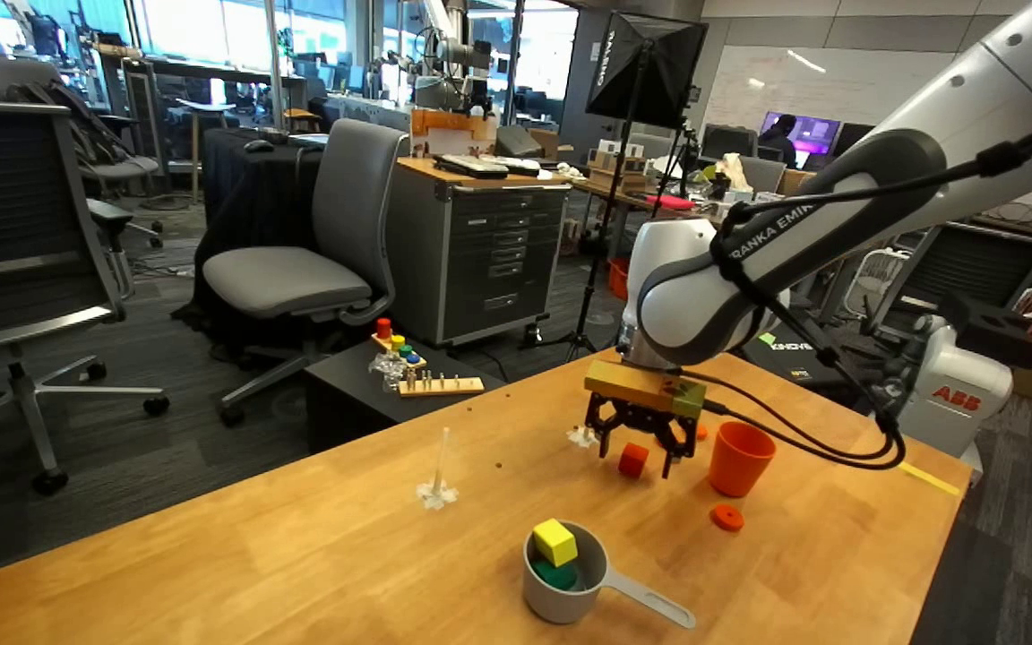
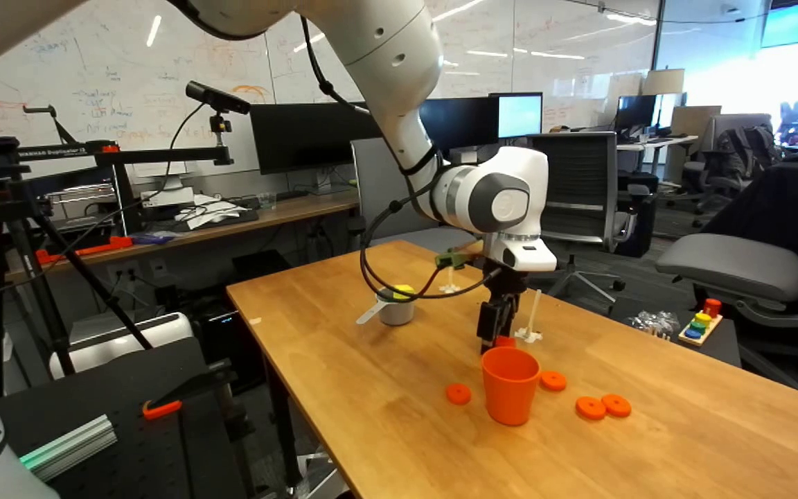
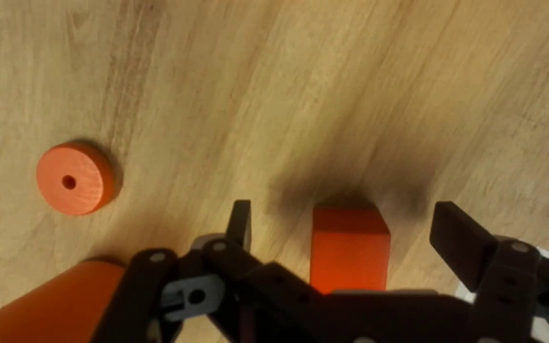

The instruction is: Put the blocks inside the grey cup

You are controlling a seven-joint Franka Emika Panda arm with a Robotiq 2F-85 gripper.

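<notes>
Gripper (image 3: 342,216) bracketing the red block (image 3: 350,259)
Fingers (image 3: 462,243) are standing apart, empty, presumably leaving room to pinch it for the grey cup (image 1: 561,609).

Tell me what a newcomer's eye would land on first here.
Probably the big white robot arm, stretched over the wooden table; in the wrist view a red block shows between its open jaws. Next would come the bright orange cup close to that block, then, apart from them on the table, the grey cup with a yellow block poking above its rim.
</notes>
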